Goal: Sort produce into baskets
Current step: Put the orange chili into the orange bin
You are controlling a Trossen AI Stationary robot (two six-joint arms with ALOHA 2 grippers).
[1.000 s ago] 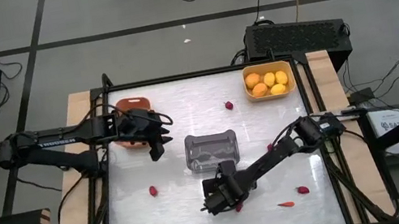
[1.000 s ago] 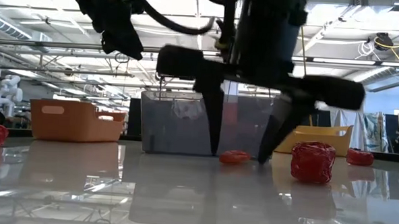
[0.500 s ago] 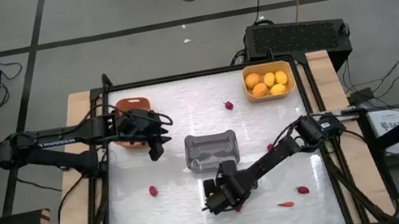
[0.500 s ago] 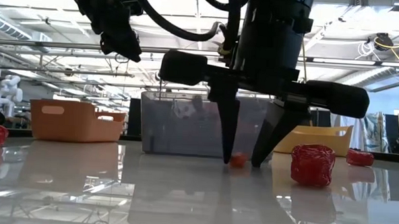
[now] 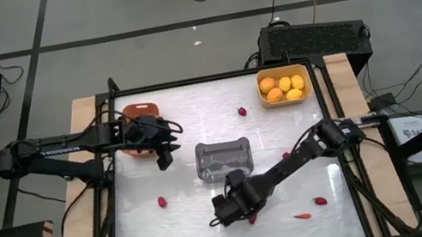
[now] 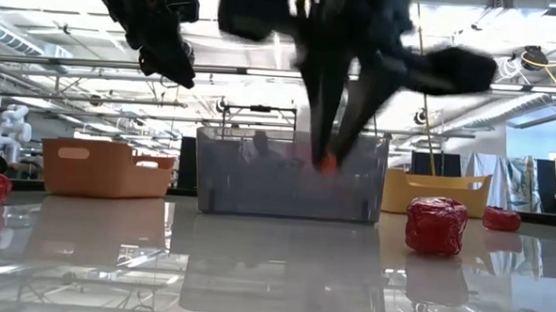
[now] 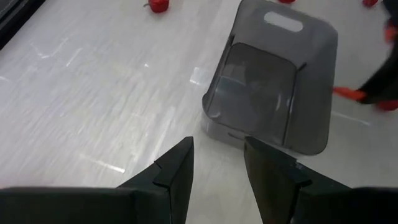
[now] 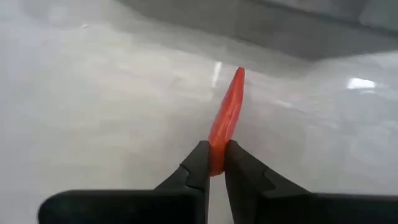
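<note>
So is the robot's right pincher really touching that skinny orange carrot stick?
Touching. In the right wrist view, the right gripper pinches the thin orange carrot stick at its lower end, both dark fingers pressed against it with no gap.

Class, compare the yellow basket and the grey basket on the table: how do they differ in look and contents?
The yellow basket is opaque and bright; the grey basket is see-through and dull. The yellow basket holds a heap of yellow-orange fruits; the grey basket looks empty. The yellow basket sits at a table corner, the grey basket near the middle. Both are small rounded rectangular trays.
</note>
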